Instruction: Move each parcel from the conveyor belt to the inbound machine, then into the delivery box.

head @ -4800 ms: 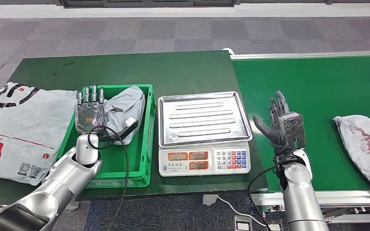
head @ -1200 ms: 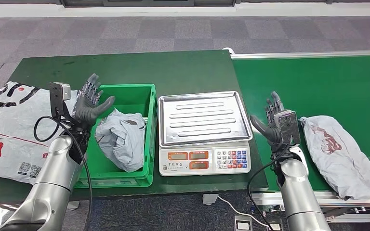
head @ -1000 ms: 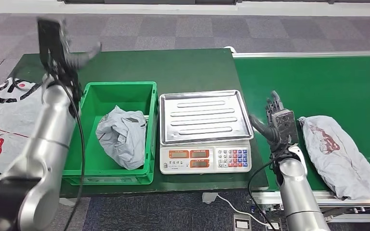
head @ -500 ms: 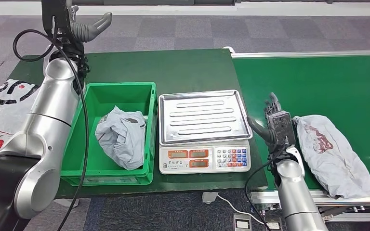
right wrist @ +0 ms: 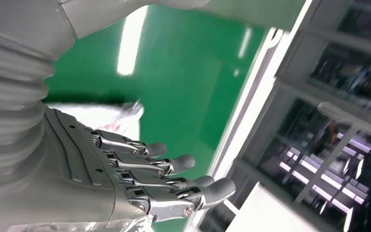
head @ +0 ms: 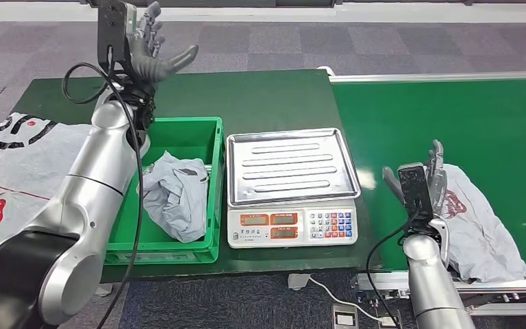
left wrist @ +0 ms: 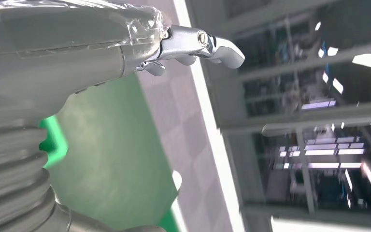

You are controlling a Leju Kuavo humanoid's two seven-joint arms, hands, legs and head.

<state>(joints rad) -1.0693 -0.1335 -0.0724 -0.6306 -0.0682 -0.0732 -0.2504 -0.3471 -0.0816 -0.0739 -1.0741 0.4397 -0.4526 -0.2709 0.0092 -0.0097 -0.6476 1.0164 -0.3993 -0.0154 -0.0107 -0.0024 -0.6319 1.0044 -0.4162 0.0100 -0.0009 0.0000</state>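
Grey plastic parcel [head: 476,226] lay right of the scale [head: 290,181], looking soft and slippery; best grasped mid-body. Right hand [head: 426,179] hovered beside it, fingers spread and empty. Left hand [head: 147,48], raised beyond the scale's left, was likewise spread and empty.

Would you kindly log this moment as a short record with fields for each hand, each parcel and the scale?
left hand: raised above the table's far side, fingers spread, holding nothing
right hand: open, at the left side of the far end of the parcel on the belt; contact unclear
parcel on conveyor belt: lying near the belt's front edge
parcel in green crate: crumpled, resting inside
green crate: left of the scale
scale: tray bare
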